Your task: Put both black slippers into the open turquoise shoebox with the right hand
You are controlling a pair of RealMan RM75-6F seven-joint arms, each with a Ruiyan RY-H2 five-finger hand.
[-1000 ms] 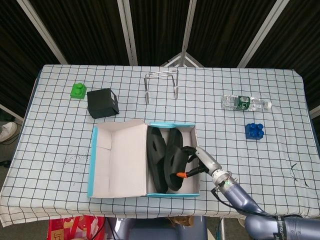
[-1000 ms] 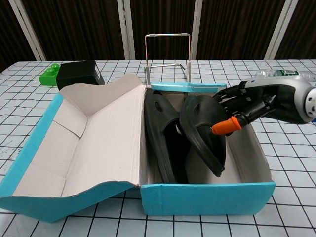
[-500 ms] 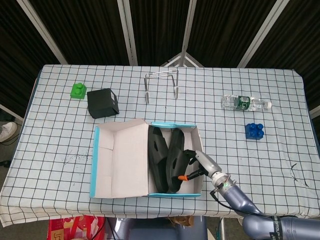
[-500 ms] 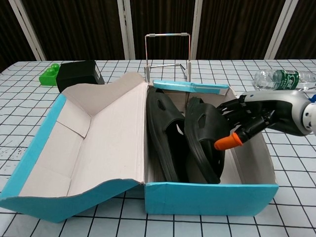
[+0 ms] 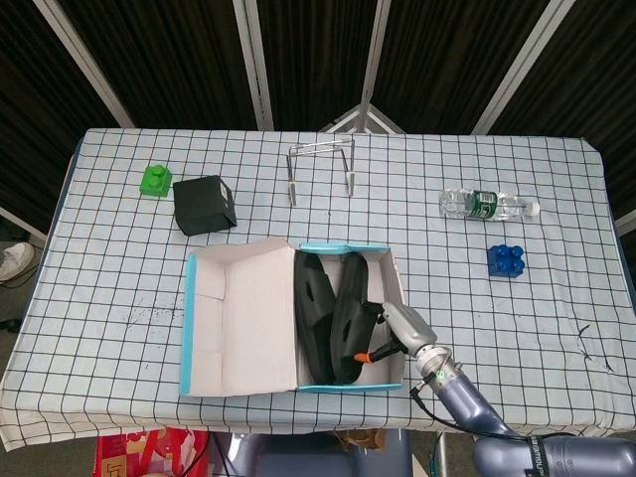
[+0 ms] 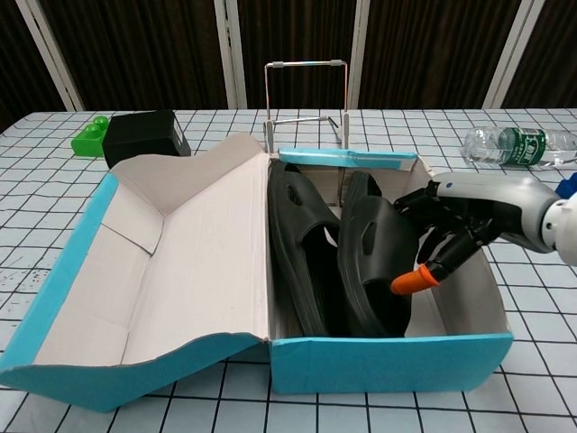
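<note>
The open turquoise shoebox [image 5: 343, 387] [image 6: 388, 363] lies near the table's front edge, its lid [image 5: 238, 318] [image 6: 162, 262] folded out to the left. Both black slippers stand on edge inside it, side by side: the left slipper [image 5: 311, 316] [image 6: 302, 248] and the right slipper [image 5: 347, 320] [image 6: 371, 263]. My right hand [image 5: 390, 333] [image 6: 455, 230] reaches into the box from the right. Its dark fingers lie against the right slipper, and the orange-tipped thumb sits at that slipper's near edge, holding it. My left hand is in neither view.
A black box [image 5: 204, 204] [image 6: 142, 135] and a green block [image 5: 154, 180] [image 6: 88, 137] sit at the back left. A wire rack [image 5: 320, 169] [image 6: 305, 99] stands behind the shoebox. A water bottle [image 5: 487, 205] [image 6: 509, 144] and a blue block [image 5: 506, 259] lie to the right.
The right slipper has come down from a tilt to stand nearly upright beside the other. My right hand has sunk lower into the box, and the box has shifted slightly.
</note>
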